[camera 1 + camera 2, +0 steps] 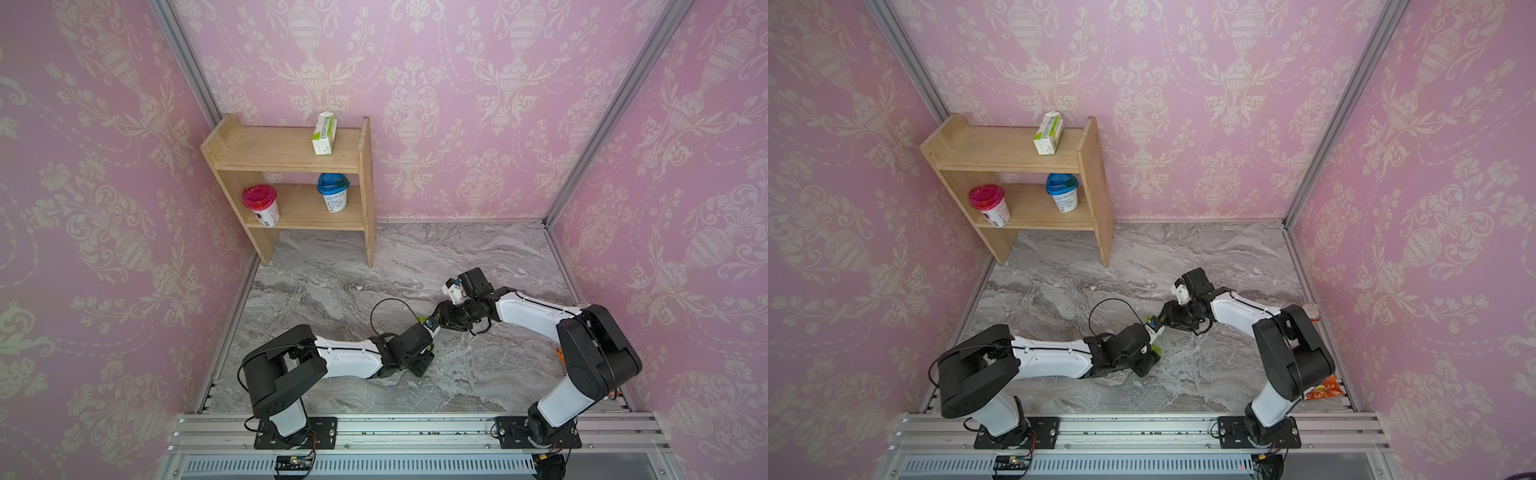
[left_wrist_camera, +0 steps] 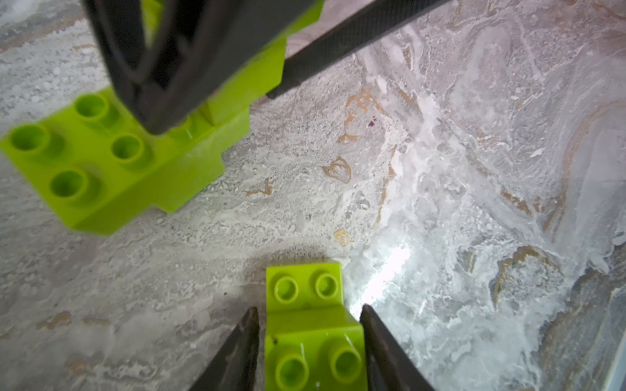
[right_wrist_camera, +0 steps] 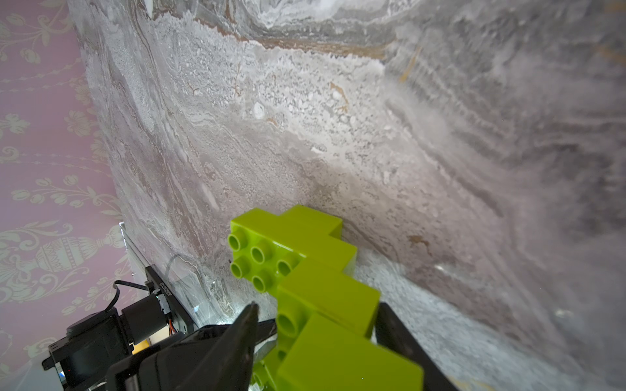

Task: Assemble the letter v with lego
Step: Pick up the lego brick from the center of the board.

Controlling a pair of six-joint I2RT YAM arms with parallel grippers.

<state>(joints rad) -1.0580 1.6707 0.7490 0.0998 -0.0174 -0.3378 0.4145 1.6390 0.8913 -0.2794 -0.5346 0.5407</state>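
Note:
A stepped chain of lime-green lego bricks (image 3: 305, 243) sits between the fingers of my right gripper (image 3: 318, 306), which is part open around it. Its far end is down at the marble tabletop. The left wrist view shows the same chain (image 2: 118, 162), with four studs showing on its lowest brick. My left gripper (image 2: 308, 309) is part open around a smaller lego piece (image 2: 305, 294), two lime bricks joined in a step, studs toward the camera. The two pieces are a short way apart. In both top views the grippers meet mid-table, and only slivers of green (image 1: 1157, 352) (image 1: 422, 320) show.
A wooden shelf (image 1: 286, 158) stands at the back left with a carton (image 1: 324, 133), a red-lidded cup (image 1: 261, 205) and a blue-lidded cup (image 1: 333, 192). A can (image 1: 1312, 311) and an orange packet (image 1: 1325, 388) lie by the right wall behind the right arm.

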